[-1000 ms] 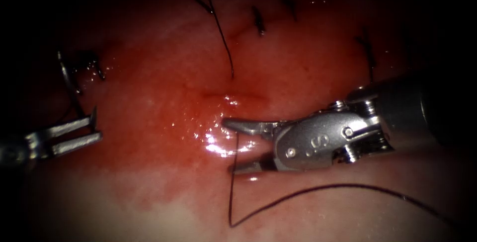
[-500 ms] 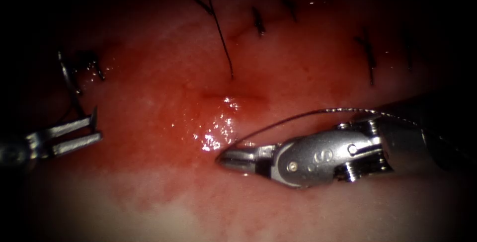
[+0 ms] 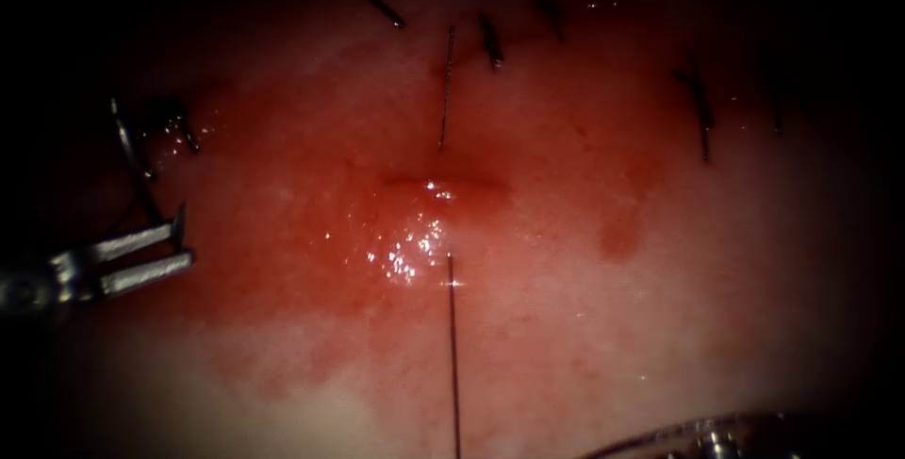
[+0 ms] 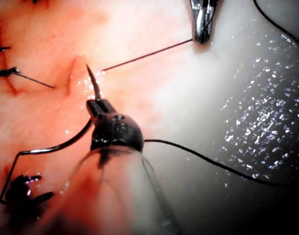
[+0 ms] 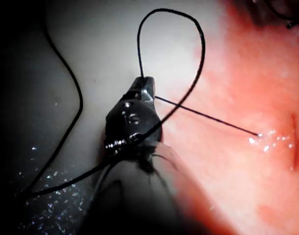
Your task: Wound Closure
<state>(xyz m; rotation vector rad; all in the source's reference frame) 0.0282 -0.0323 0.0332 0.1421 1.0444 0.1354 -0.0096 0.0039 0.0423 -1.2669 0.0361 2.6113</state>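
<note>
Nearest, on the viewer's side of the cut [image 3: 443, 181]: right arm's tool [image 5: 144, 89], jaws closed on the thread [image 3: 453, 355]. Thread runs taut and straight from those jaws to a point in the tissue [image 3: 613, 327] just short of the cut, at the edge of a glistening patch of red fluid [image 3: 410, 256]. Slack thread loops loosely around this tool. Cut itself is a short dark slit, lips close together but no knot over it. Beyond the cut a second short length of the same thread rises out of the tissue, so the strand looks to pass under the cut from one lip to the other. Left of the cut, well apart: left arm's tool [image 4: 96, 104], jaws clamped on the curved needle [image 4: 93, 83] roughly a third back from the point. Point is bare and lifted off the surface, so the needle is judged out of the tissue. Farthest, beyond the cut and to both sides of it: several finished stitches [image 3: 490, 41] with short cut ends [image 3: 382, 7]. Status, as judged: earlier stitches tied and trimmed; current stitch placed and under tension, not yet knotted, thread uncut
</note>
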